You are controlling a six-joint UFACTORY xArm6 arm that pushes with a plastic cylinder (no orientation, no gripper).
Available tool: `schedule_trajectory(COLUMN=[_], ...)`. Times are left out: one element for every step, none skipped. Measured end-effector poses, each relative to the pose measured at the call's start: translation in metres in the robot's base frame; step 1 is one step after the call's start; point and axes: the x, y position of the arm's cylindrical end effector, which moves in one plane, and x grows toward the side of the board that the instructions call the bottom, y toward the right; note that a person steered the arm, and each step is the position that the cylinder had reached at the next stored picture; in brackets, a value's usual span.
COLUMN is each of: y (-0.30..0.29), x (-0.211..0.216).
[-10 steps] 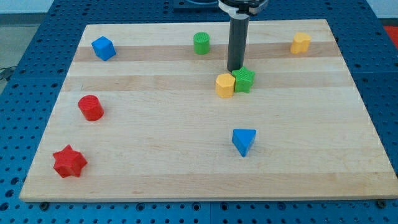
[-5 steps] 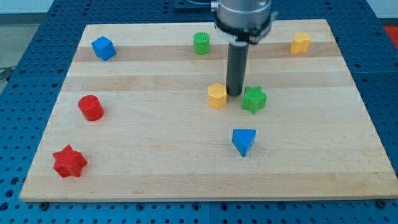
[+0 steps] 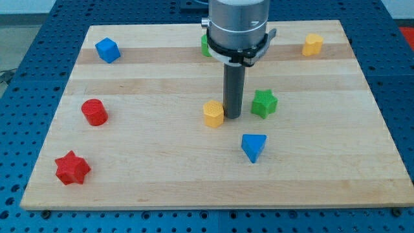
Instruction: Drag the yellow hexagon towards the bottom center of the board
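The yellow hexagon (image 3: 213, 113) lies near the middle of the wooden board (image 3: 162, 175). My tip (image 3: 232, 116) rests on the board right beside it, touching its right side. A green star (image 3: 264, 103) sits just to the right of the rod, a little apart from it. The rod stands between the hexagon and the star.
A blue triangular block (image 3: 253, 147) lies below and right of my tip. A red cylinder (image 3: 94, 112) and a red star (image 3: 72, 168) are at the left. A blue cube (image 3: 107, 50), a green cylinder (image 3: 205, 44) partly hidden by the arm, and a yellow block (image 3: 312, 44) line the top.
My tip has moved down and slightly left, between the two blocks. The yellow hexagon slid down-left with it. The green star was pushed to the right and separated from the hexagon.
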Motion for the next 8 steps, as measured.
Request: schedule_trajectory(y=[-0.002,-0.003,-0.013,-0.038,-0.045,-0.045,-0.045,-0.045], x=[0.011,-0.049,-0.073,-0.055,-0.042,-0.024,0.000,0.019])
